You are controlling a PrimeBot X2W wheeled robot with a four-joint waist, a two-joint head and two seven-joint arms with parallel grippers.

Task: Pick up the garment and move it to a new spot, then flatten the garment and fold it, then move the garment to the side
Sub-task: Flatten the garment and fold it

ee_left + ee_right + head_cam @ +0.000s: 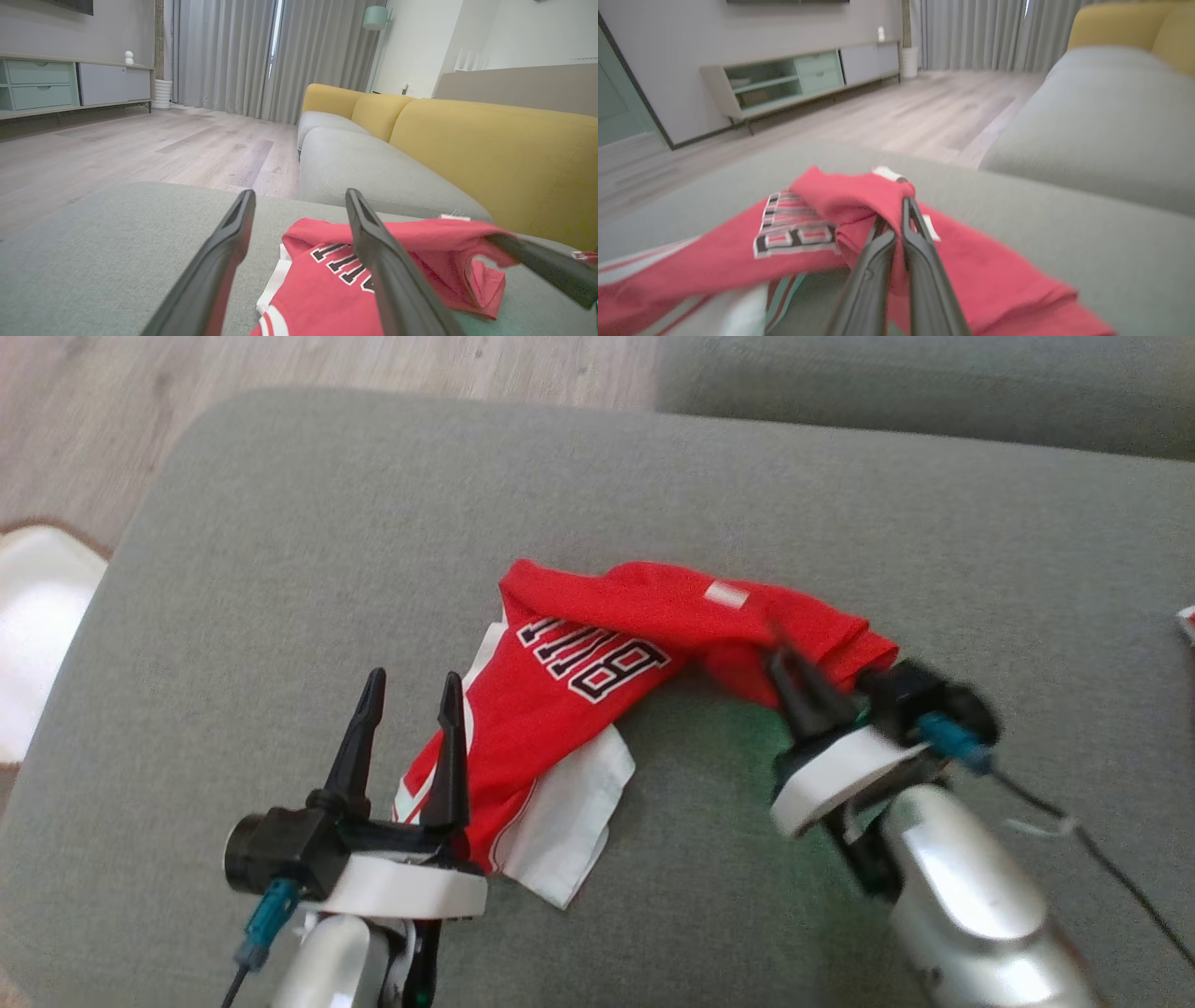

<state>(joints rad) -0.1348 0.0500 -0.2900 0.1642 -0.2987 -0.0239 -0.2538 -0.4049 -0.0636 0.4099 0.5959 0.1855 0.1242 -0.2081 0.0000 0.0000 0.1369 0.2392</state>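
Observation:
The garment (579, 663) is a red jersey with black-and-white lettering and white trim, lying crumpled on a grey cushion (280, 579). My right gripper (789, 663) is shut on a raised fold at the garment's right end; in the right wrist view its fingers (896, 219) pinch red cloth (850, 196) lifted off the cushion. Over the garment's lower left edge my left gripper (411, 695) stands open, holding nothing. In the left wrist view its fingers (299, 196) frame the garment (327, 289), with the right gripper's dark finger (537, 261) at the far right.
The cushion's rounded corner (187, 448) meets wooden floor (93, 420) at upper left. A second grey seat (934, 383) lies beyond, with yellow backrests (490, 149) behind. A white object (37, 616) sits at the left edge. A small red-and-white item (1186, 621) lies at the right edge.

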